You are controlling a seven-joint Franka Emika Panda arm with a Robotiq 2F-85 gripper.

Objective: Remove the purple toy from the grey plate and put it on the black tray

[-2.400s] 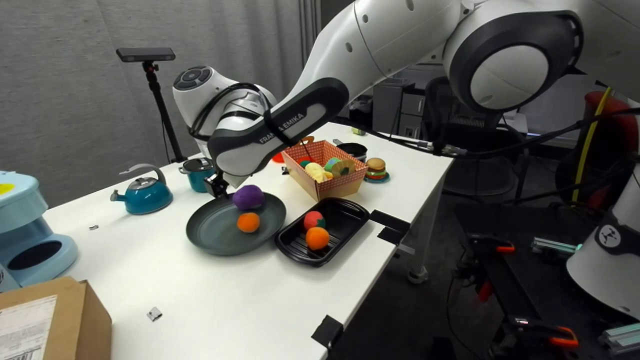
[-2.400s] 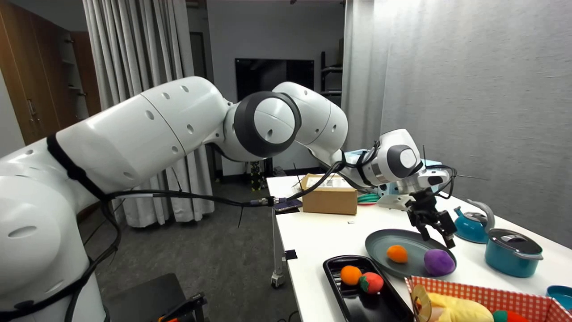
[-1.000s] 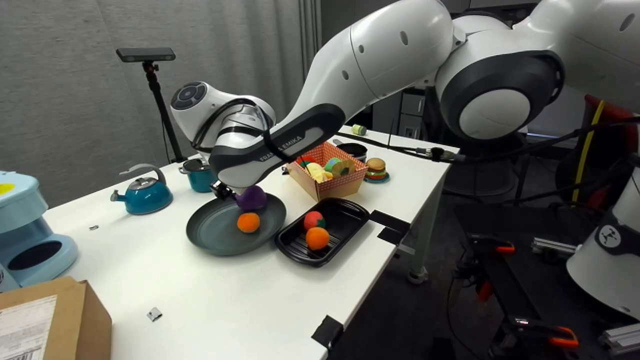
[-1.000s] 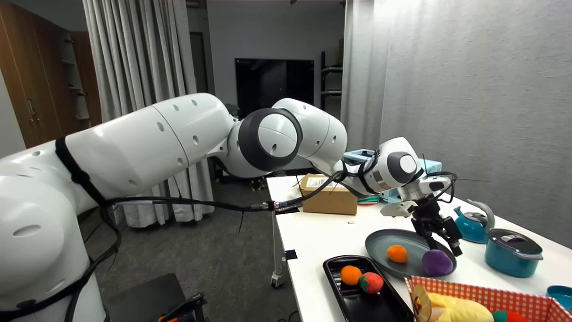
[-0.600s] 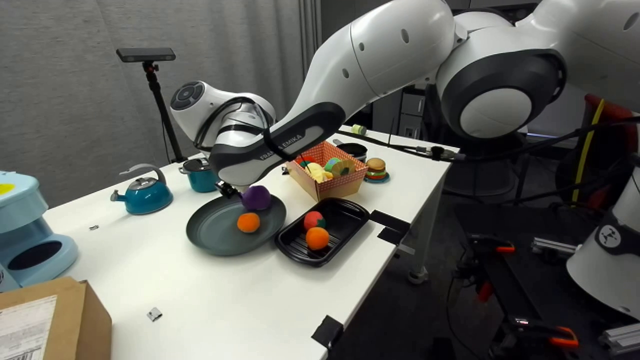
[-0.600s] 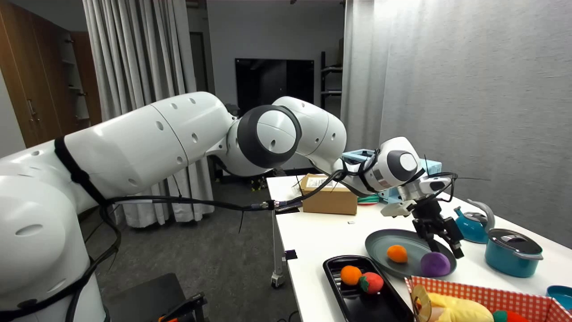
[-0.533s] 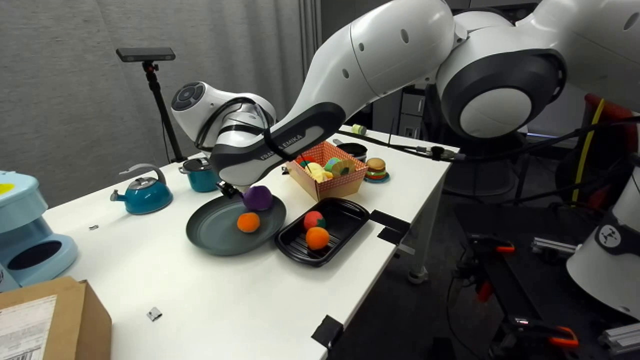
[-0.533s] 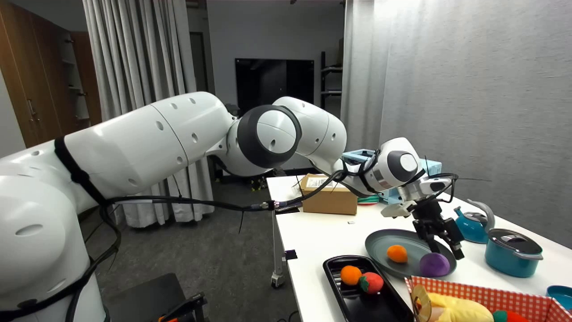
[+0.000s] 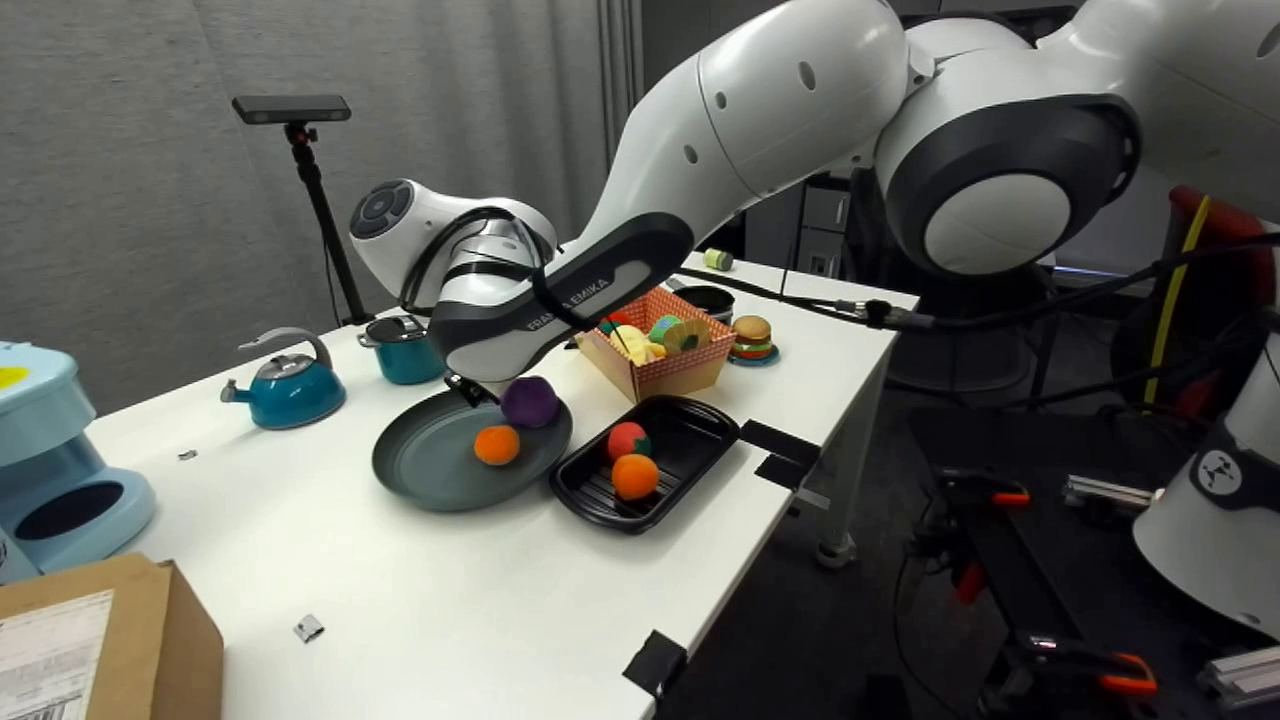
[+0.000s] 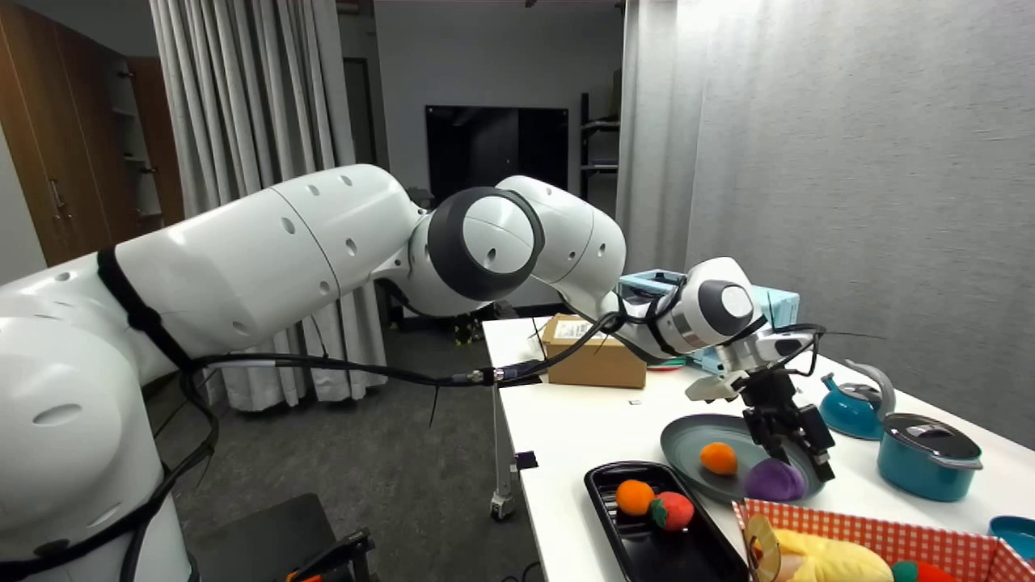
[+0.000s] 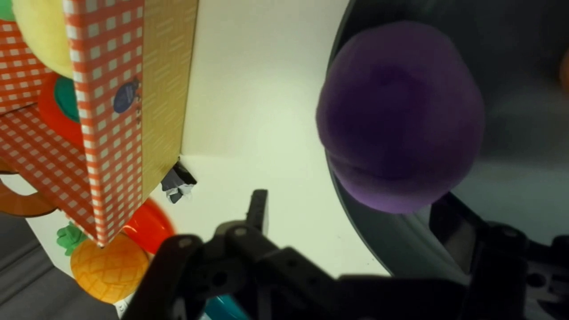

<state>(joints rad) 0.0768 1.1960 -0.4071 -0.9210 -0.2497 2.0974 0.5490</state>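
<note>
Wrist view: got gripper [image 11: 353, 218] gaping near purple toy [image 11: 400, 115] on grey plate [image 11: 520, 191]. In an exterior view, spotting orange ball [image 9: 497, 445] there, strawberry [image 9: 629, 441] plus second ball [image 9: 635, 478] in black tray [image 9: 692, 430], "EMIKA" [image 9: 590, 292] on arm [image 9: 690, 150].

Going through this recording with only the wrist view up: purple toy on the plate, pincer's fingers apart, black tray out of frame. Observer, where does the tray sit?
Observer: In both exterior views the black tray sits beside the grey plate, on the side toward the robot's base.
Operator: What lies in it?
Observer: A red toy with a green top and an orange ball, side by side.
Operator: And that orange sliver at my right edge?
Observer: A second orange ball lies on the grey plate near the purple toy; your sliver is very likely its edge.
</note>
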